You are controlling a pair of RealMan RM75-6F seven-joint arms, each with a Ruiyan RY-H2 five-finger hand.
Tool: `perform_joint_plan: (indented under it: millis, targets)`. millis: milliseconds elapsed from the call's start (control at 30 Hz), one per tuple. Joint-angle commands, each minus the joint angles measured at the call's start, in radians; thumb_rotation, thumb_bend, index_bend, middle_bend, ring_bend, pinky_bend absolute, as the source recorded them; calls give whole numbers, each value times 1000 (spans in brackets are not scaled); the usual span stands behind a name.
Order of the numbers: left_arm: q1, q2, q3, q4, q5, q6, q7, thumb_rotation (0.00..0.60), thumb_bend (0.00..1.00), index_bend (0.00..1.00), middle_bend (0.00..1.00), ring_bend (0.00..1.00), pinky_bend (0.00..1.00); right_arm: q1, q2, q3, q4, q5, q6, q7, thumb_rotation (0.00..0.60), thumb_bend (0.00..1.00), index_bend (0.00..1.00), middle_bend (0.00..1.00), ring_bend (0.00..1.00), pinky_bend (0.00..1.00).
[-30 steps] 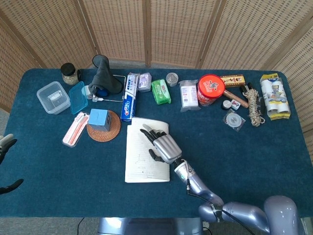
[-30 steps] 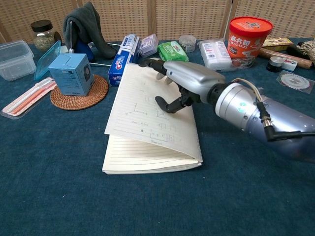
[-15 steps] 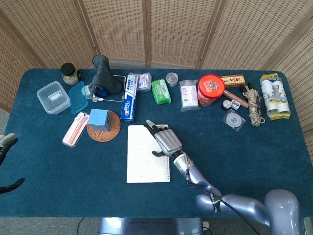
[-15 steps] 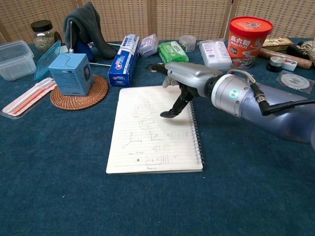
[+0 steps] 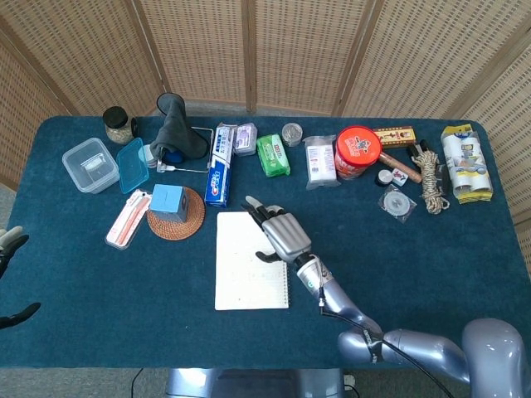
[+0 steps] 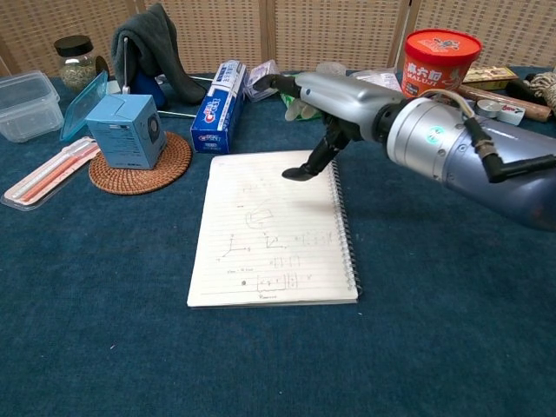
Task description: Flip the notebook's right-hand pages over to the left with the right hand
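Observation:
The spiral notebook (image 5: 249, 267) (image 6: 269, 234) lies flat on the blue cloth, its wire binding along the right edge and a lined page with pencil sketches facing up. My right hand (image 5: 282, 234) (image 6: 343, 100) hovers above the notebook's far right corner with its fingers apart, holding nothing and clear of the paper. Only a sliver of my left hand (image 5: 8, 242) shows at the left border of the head view, too little to tell how its fingers stand.
A blue box (image 5: 168, 201) sits on a wicker coaster just left of the notebook. Behind it lie a toothpaste box (image 5: 217, 166), a green packet (image 5: 272, 155), a white packet (image 5: 320, 162) and a red tub (image 5: 358, 151). Rope (image 5: 430, 182) lies far right.
The lifted page has dropped flat onto the left stack. My right hand let it go, then rose and drew back toward the far right corner.

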Motion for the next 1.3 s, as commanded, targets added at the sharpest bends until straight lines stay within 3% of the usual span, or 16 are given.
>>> perform_joint_plan:
  millis: [33,200,400,900,1100,1300]
  targets:
    - [2,-3,1,4,1,3,3,600,26,0,0,0,48,-31,42,-24,-37,-39,44,7,600,233,0,0,87,129]
    - [14,-13,7,17,11,17,18,600,26,0,0,0,48,-134,179,-125,-83,-173,172,12,596,100,0,0,0,2]
    - [30,-32,18,29,27,36,24,600,26,0,0,0,47,-245,296,-211,-55,-293,313,88,569,51,0,0,0,0]
    - [49,-77,43,28,65,41,61,600,26,0,0,0,47,-434,420,-290,126,-326,474,215,569,51,0,0,0,0]
    - [52,-84,47,24,67,40,69,600,26,0,0,0,47,-490,469,-305,94,-330,520,204,564,32,0,0,0,0]
    - [60,-92,53,31,58,37,86,600,26,0,0,0,46,-564,568,-333,-55,-327,565,102,557,32,0,0,0,0]
